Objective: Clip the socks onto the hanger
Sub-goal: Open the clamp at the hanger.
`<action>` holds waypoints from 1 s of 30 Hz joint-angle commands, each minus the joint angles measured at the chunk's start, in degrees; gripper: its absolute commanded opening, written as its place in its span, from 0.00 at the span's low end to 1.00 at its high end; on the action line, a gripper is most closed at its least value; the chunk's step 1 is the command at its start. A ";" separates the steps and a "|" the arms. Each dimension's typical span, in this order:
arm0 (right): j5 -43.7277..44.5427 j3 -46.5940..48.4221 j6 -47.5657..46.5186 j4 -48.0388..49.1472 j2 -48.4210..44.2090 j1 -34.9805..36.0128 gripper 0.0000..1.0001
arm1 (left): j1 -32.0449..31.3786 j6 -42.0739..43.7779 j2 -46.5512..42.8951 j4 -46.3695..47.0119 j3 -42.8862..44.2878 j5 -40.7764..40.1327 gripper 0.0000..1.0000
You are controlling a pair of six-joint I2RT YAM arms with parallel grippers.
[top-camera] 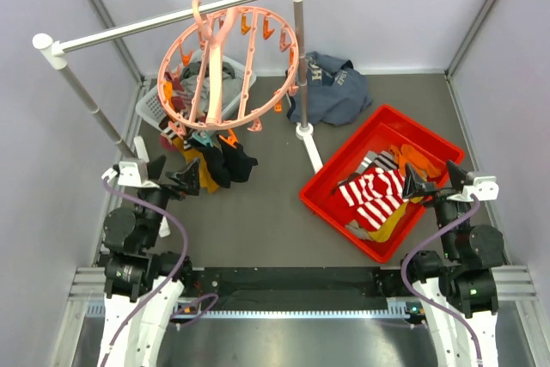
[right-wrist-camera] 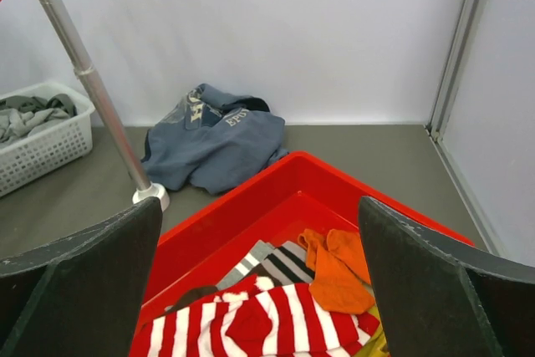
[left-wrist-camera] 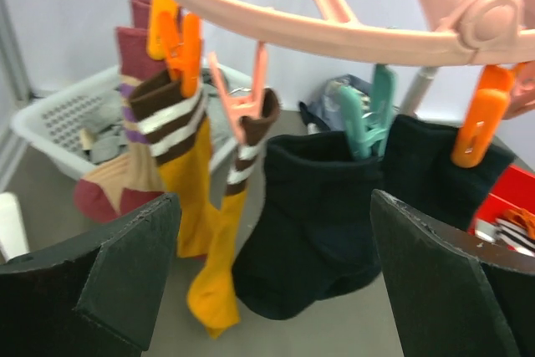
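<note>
Hanger: your round salmon-pink plastic ring hanger (top-camera: pixel 216 66) hangs by its hook from the rail at far left. From above it reads as a tilted oval, its long axis running from far right to near left, with the low rim toward your left arm.
Hung socks: yellow socks with brown-and-white cuffs (left-wrist-camera: pixel 188 181) and dark socks (left-wrist-camera: pixel 318 223) hang toes down from that near rim. An orange peg (left-wrist-camera: pixel 180 39), a salmon peg (left-wrist-camera: pixel 242 106) and a teal peg (left-wrist-camera: pixel 372 114) pinch their cuffs.
Loose socks: red-and-white striped socks (top-camera: pixel 374 195) lie across the middle of the red plastic tray (top-camera: pixel 339 154) at near right. A plain orange sock (right-wrist-camera: pixel 338 269) sits just beside them on the far side, with a grey-and-white striped sock (right-wrist-camera: pixel 267 261) to its left.
Left arm: your left gripper (top-camera: pixel 172 175) sits just near of the hung socks and faces them. Its fingers are spread wide with nothing between them.
Right arm: your right gripper (top-camera: pixel 434 180) hovers over the tray's right side. Its fingers are also spread wide and hold nothing.
In the way: the white-and-grey metal rail stand (top-camera: pixel 172 16) has its right upright and foot standing between hanger and tray.
Around: a white plastic laundry basket (top-camera: pixel 148 107) sits behind the hanger at far left. A navy garment with white lettering (top-camera: pixel 335 88) lies crumpled beyond the tray, just right of that upright.
</note>
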 commanded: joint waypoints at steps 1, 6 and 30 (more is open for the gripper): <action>-1.44 1.56 0.56 1.96 -6.01 0.73 0.99 | -0.10 -2.21 4.73 0.58 5.99 7.52 0.99; -1.45 1.47 0.56 1.70 -6.01 1.96 0.99 | -0.10 -3.35 11.75 -2.67 11.71 13.84 0.99; -28.22 18.76 10.31 -1.54 31.48 2.13 0.99 | -0.19 -18.83 25.22 -1.70 24.64 19.32 0.98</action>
